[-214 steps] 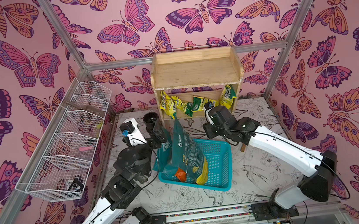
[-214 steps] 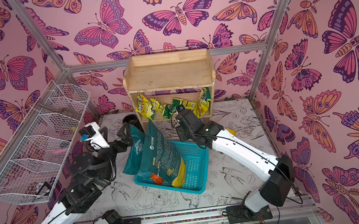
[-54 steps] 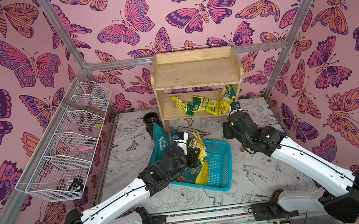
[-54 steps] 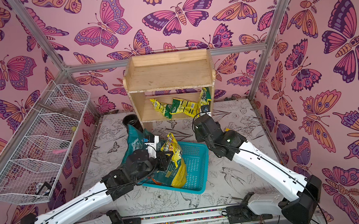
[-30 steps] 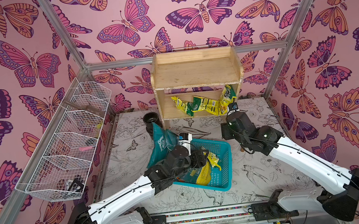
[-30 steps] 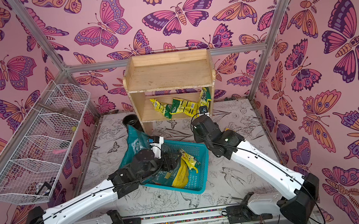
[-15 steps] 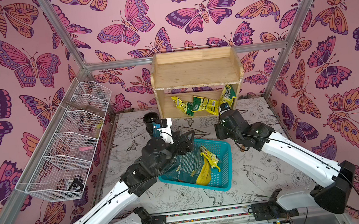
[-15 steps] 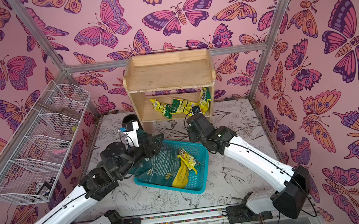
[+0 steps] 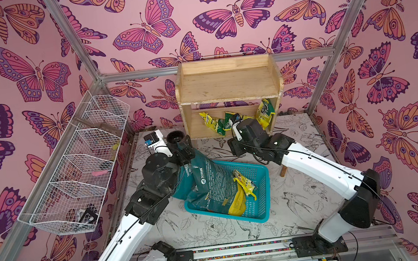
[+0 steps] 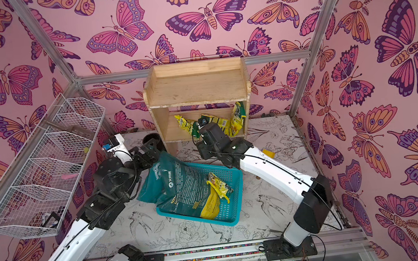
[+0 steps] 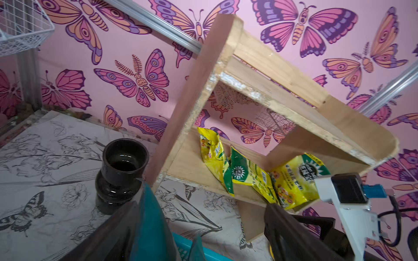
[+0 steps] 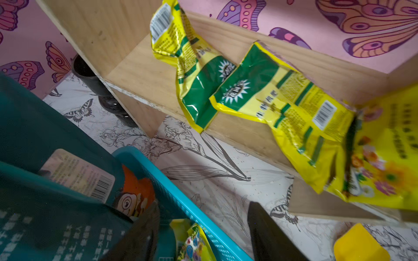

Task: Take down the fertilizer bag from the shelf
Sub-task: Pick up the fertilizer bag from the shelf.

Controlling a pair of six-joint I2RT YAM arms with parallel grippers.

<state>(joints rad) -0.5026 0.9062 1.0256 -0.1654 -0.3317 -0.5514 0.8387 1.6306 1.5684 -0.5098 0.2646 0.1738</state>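
The shelf (image 9: 226, 81) stands at the upper centre of both top views. Its top tier is bare, and three yellow-and-green fertilizer bags sit on its lower tier. A leaning bag (image 9: 207, 120) is at the tier's left end in the frame, a flat bag (image 12: 282, 101) lies in the middle, and an upright bag (image 9: 265, 110) stands against the right side plank. The flat bag's long axis runs slantwise along the board, and its near end seems to overhang the front edge.

The right gripper (image 12: 203, 203) hovers just in front of that tier. Its fingers are parted and hold nothing, with the bench (image 9: 303, 206) and the rim of the blue basket (image 9: 265, 180) showing through the gap. The bags lie ahead of it and a little lower, the flat bag nearest.

The left gripper (image 9: 186, 147) is at the lower left of the shelf in the frame, beside a black vase (image 11: 122, 167). It sits at the upper corner of a teal sack (image 9: 210, 181) slumped over the basket. Its fingers are spread wide, and the sack's edge stands loosely between them, unpinched.

The right arm is plainly the nearer one. The coming move looks like a shift to the left, closing on the leaning bag at the tier's left end. Because the bags overlap, a neighbour may drag along.
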